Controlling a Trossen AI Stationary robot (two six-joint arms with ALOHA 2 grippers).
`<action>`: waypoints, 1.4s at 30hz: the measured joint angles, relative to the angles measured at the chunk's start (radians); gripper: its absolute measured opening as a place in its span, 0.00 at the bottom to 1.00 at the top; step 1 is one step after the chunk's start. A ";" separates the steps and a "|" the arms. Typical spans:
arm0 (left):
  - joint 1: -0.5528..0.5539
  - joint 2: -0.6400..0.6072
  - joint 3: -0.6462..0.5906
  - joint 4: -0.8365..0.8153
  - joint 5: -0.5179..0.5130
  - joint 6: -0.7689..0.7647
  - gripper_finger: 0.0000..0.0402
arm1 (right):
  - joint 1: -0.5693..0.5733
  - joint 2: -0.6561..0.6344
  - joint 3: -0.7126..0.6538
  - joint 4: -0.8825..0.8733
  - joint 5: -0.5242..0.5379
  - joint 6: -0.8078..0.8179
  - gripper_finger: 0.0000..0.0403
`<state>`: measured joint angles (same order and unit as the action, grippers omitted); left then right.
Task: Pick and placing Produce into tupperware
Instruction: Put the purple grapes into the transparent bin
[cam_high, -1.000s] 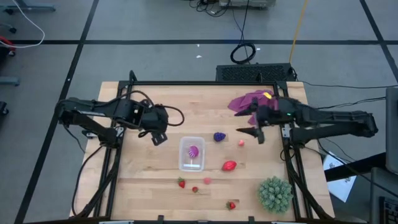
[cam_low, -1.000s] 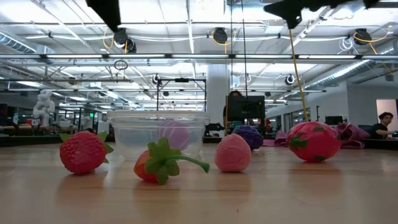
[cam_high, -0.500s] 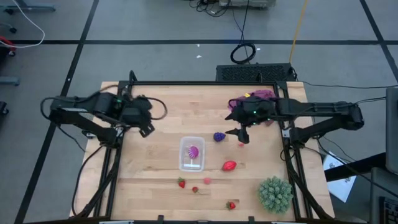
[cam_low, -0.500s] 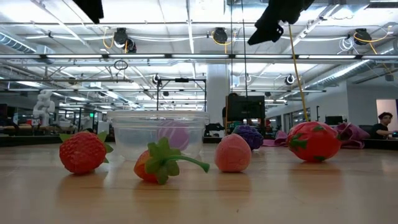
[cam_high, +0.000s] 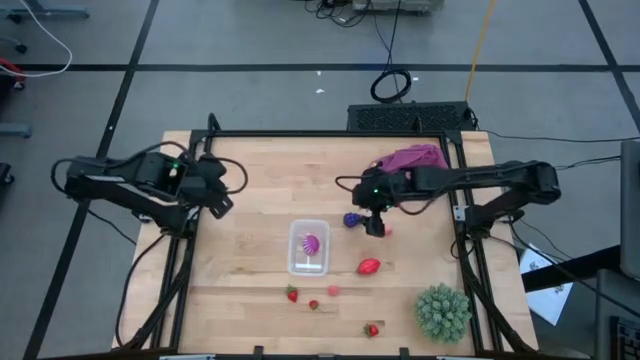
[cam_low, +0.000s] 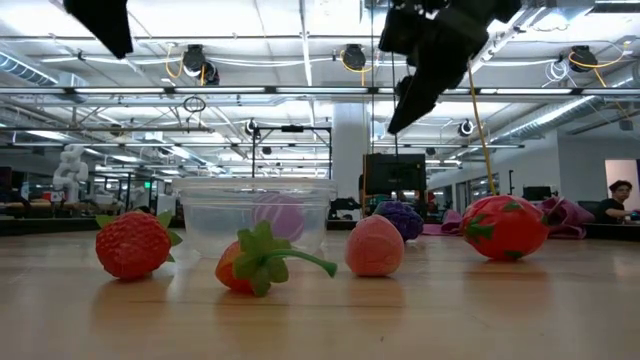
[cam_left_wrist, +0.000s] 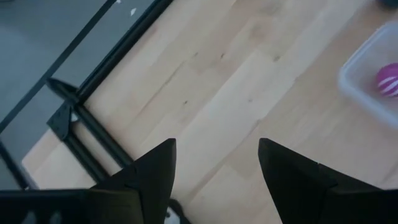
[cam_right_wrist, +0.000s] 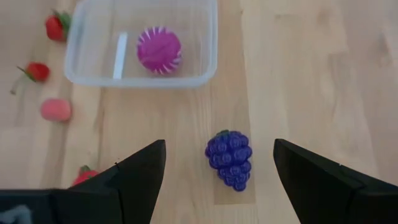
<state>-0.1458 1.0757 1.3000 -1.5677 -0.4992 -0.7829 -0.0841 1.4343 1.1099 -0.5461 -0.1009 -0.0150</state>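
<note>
The right tool (cam_high: 373, 225) hangs above the counter (cam_high: 260, 170) with its fingers spread wide and empty, just at 3 o'clock of the purple grape bunch (cam_high: 352, 219). In the right wrist view the grape bunch (cam_right_wrist: 229, 159) lies on the wood between the two dark fingers (cam_right_wrist: 140, 171), touching neither. The tupperware (cam_high: 309, 247) sits near the counter's centre, at about 8 o'clock from the right tool, and holds one purple-pink round piece (cam_high: 310, 242). The larger red piece (cam_high: 369, 266) lies on the counter at 3 o'clock of the tupperware, just beside it. Small strawberries (cam_high: 292, 295) lie at 6 o'clock of the tupperware, and another one (cam_high: 372, 329) lies farther toward the near edge. A small pink piece (cam_high: 388, 230) rests just at 4 o'clock of the right tool. The left tool (cam_high: 222, 203) waits at 9 o'clock on the counter, well apart from all produce, its fingers (cam_left_wrist: 155, 171) parted and holding nothing.
</note>
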 joint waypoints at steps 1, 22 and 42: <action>0.000 0.000 -0.015 -0.002 0.001 -0.005 0.58 | 0.000 0.014 0.000 -0.001 0.000 -0.002 0.72; 0.000 0.001 -0.060 0.029 0.009 -0.011 0.58 | -0.002 0.053 -0.002 -0.005 0.000 -0.207 0.72; 0.000 0.001 -0.060 0.060 0.040 -0.002 0.58 | -0.002 0.053 -0.002 0.172 0.000 -0.203 0.72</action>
<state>-0.1459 1.0763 1.2400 -1.5081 -0.4589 -0.7853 -0.0860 1.4876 1.1080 -0.3738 -0.1009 -0.2182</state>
